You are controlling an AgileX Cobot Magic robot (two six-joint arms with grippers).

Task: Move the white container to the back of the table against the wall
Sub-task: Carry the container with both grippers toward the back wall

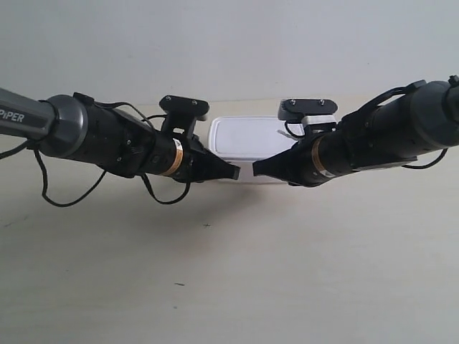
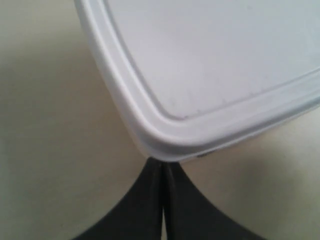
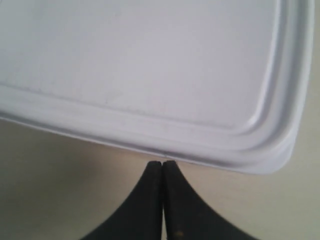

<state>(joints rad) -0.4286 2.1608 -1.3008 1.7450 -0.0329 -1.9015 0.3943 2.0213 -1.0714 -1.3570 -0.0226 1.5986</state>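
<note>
Our left gripper (image 2: 164, 170) and right gripper (image 3: 163, 167), both pinched shut and empty, touch the near rim of the white container (image 1: 247, 136), which sits just short of the table's (image 1: 215, 279) back edge and the wall (image 1: 229, 50), so we judge uneven pushing may skew it or slip off its corner.

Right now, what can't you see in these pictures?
- Inside the white container: it is closed, every view.
- Its front corners, exterior view: both arms hide them.
- Most of it, wrist views: cut off by picture edges.
- Gap to the wall, exterior view: cannot tell from this angle.
</note>
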